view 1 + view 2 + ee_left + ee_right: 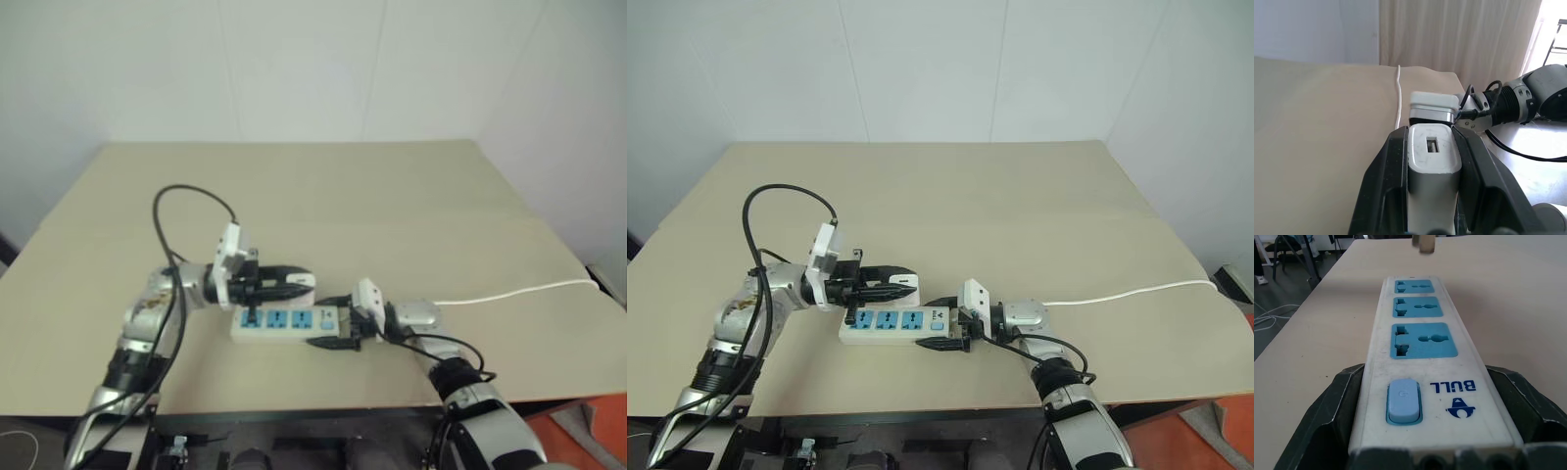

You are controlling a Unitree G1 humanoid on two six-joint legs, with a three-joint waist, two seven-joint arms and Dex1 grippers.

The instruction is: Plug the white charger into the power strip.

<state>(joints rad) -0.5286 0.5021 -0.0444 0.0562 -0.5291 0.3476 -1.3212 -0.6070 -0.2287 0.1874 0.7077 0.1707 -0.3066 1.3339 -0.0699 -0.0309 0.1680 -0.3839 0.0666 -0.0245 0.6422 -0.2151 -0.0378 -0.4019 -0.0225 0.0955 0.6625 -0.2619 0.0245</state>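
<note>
Low in the frame, near the front edge of the beige worktop (392, 196), lies the power strip (284, 323), its three blue sockets facing up. From the right, the right end effector (338, 328) clasps the strip's switch end, fingers wide on either side of it. Just above the strip's left part, the left end effector (294, 281) is clamped on the white charger (302, 281). A thin white cord (519, 291) trails away to the right edge.

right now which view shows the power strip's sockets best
The right wrist view: the power strip runs lengthwise, all three blue sockets, switch and logo facing up. Both eye views show it small on the table, partly covered by the left gripper. The left wrist view shows the white charger.
</note>
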